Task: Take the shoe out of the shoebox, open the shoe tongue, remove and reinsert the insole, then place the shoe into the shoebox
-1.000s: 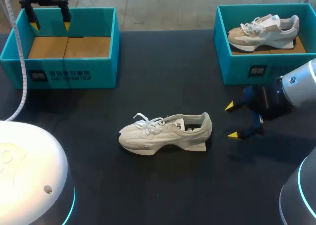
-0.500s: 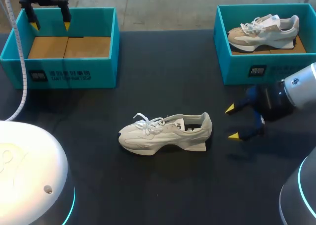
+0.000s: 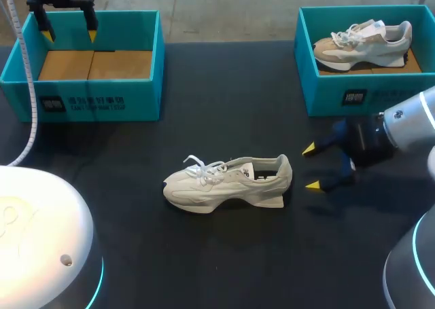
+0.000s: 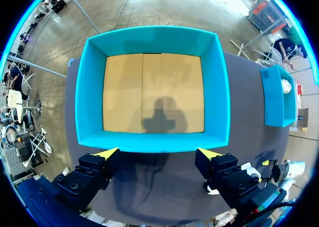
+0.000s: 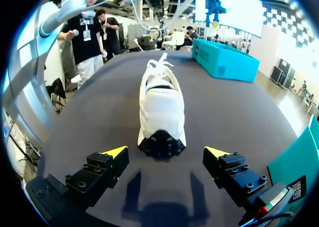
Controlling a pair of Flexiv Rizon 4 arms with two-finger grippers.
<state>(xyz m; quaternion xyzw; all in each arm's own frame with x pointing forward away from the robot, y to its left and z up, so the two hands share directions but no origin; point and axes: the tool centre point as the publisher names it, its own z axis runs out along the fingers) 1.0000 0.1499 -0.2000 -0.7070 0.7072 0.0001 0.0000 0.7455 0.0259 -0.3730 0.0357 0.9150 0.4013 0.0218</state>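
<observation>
Edging nearer the cream lace-up sneaker (image 3: 228, 181), the right gripper (image 3: 310, 166), jaws apart like the left gripper (image 3: 68, 34), might clip its heel off-centre and spin it.

2 pale shoes (image 3: 228, 183) (image 3: 363, 41), 2 teal shoeboxes (image 3: 95, 98) (image 3: 333, 95), 2 yellow-tipped hands (image 3: 68, 35) (image 3: 311, 167)

The left shoebox (image 3: 139, 95) bears a dark label (image 3: 53, 104) with pale print on its front wall, and the right shoebox (image 3: 325, 95) bears a second label (image 3: 355, 97). The shoe (image 3: 204, 190) shows a small dark mark (image 3: 248, 172) inside. I can read none of them.
</observation>
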